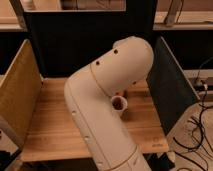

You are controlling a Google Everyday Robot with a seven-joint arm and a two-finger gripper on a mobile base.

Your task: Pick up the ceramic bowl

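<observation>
A small pale round bowl (pixel 119 104) with a dark inside sits on the wooden table (pixel 50 125), right of centre. Its left side is hidden by my arm. My large white arm (pixel 105 105) rises from the bottom edge and bends over the middle of the table. My gripper is hidden behind the arm's upper end, so it does not show.
A yellow side panel (pixel 17 95) stands at the table's left edge and a dark panel (pixel 167 85) at its right edge. A black back wall (pixel 75 45) closes the rear. Cables (pixel 197 135) lie on the floor to the right.
</observation>
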